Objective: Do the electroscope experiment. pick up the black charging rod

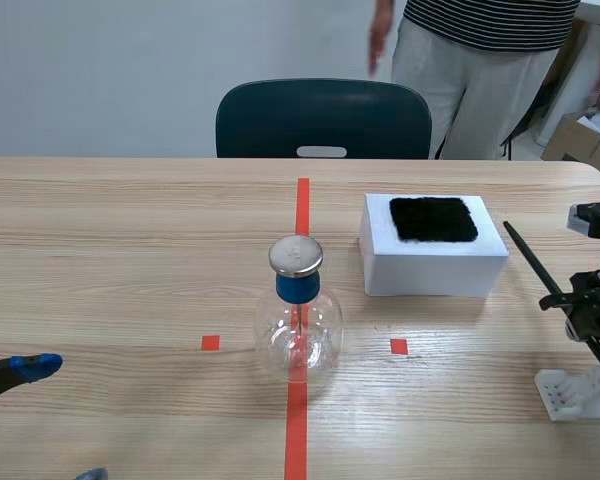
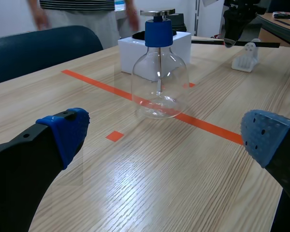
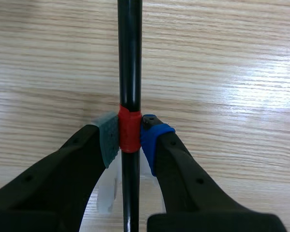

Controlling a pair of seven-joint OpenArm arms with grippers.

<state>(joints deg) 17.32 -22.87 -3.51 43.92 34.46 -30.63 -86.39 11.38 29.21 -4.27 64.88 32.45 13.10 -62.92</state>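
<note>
The right tool (image 3: 129, 137) is gripping the black charging rod (image 3: 130, 58), its two pads pressing from either side on the red band (image 3: 129, 130) that is wrapping the rod. In the scene the rod is slanting near the right edge of the table (image 1: 130, 250), from far-left to near-right, over the white stand (image 1: 578, 392). Whether it is already clear of that stand I cannot tell. The pickup therefore appears to be at the point where the grasp is made. The next move is probably calling for a straight lift, keeping the long rod steady and its far tip away from the white box (image 1: 435, 262). The left tool (image 2: 166, 135) is hovering low at the near left, fingers spread wide with nothing between them.

The table is showing a pale wood grain across the whole scene, with orange-red tape marks running down its middle. Beyond its far edge a person (image 1: 480, 60) in a striped top is standing beside a dark chair (image 1: 323, 118), and a plain pale wall is showing behind. The white box is sitting right of centre with a black fur pad (image 1: 433, 218) lying on top. The glass electroscope flask (image 1: 298, 325), blue-collared and capped by a metal disc, is standing upright on the centre line, nearer than the box.
</note>
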